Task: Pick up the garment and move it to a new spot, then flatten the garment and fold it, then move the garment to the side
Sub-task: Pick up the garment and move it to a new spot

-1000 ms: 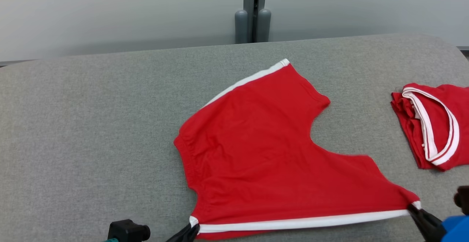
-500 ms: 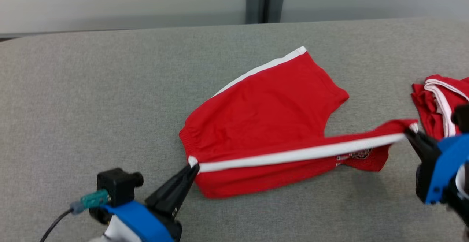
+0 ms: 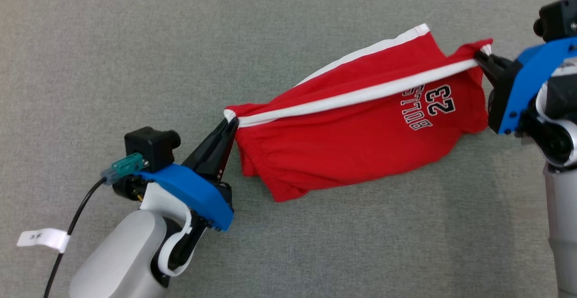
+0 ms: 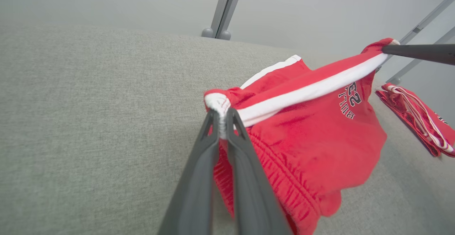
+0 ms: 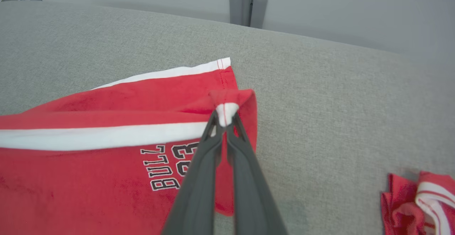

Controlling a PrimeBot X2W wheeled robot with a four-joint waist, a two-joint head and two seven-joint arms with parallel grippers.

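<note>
My left gripper [image 3: 229, 124] is pinched shut on the waistband end of the near stripe [image 3: 351, 97], centre-left in the head view. My right gripper [image 3: 481, 58] is clamped on its hem end, upper right. The shorts [image 3: 351, 144] hang between them over the pad [image 3: 112, 54]. I should carry this stripe taut and level onto the far stripe [image 3: 360, 54], then let go.

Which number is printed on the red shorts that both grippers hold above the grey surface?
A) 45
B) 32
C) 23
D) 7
C: the dark print on the red shorts reads 23, next to the letters.
</note>
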